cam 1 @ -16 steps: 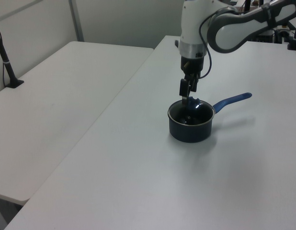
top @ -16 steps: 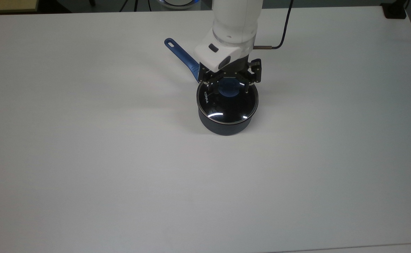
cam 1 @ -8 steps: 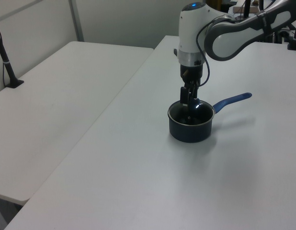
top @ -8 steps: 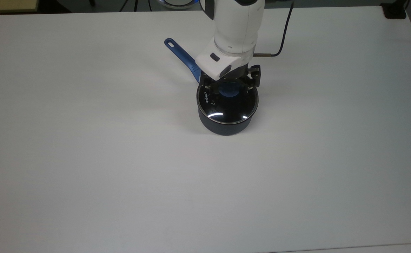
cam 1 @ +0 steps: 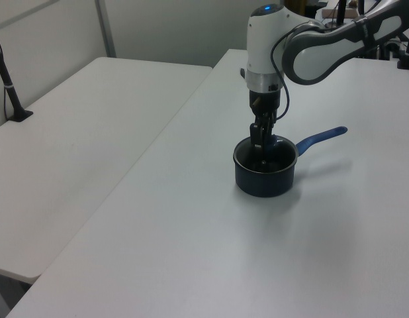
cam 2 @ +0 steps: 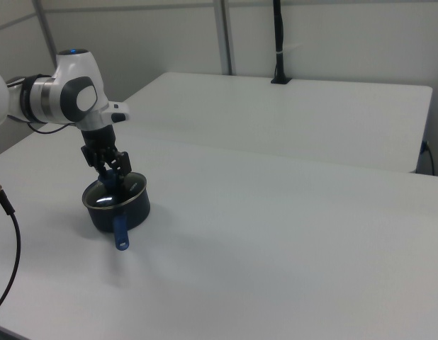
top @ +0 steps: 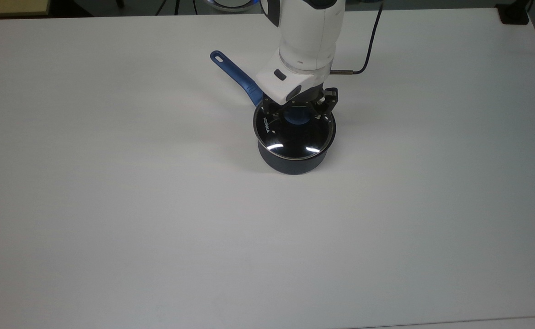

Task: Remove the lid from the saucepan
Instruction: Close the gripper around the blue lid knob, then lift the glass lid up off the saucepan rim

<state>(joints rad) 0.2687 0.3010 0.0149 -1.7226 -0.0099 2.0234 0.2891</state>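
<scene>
Now gripper (top: 300, 114) down over lid (top: 294, 135), fingers closing on blue knob (top: 296, 119) for lift; saucepan (top: 292, 162) sits flat on counter (top: 112, 205).

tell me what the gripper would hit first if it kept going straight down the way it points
The gripper points straight down at the blue knob in the centre of the lid, which sits on the saucepan. Its fingers flank the knob, so it would probably meet the knob or the glass first; depth is unclear.
</scene>
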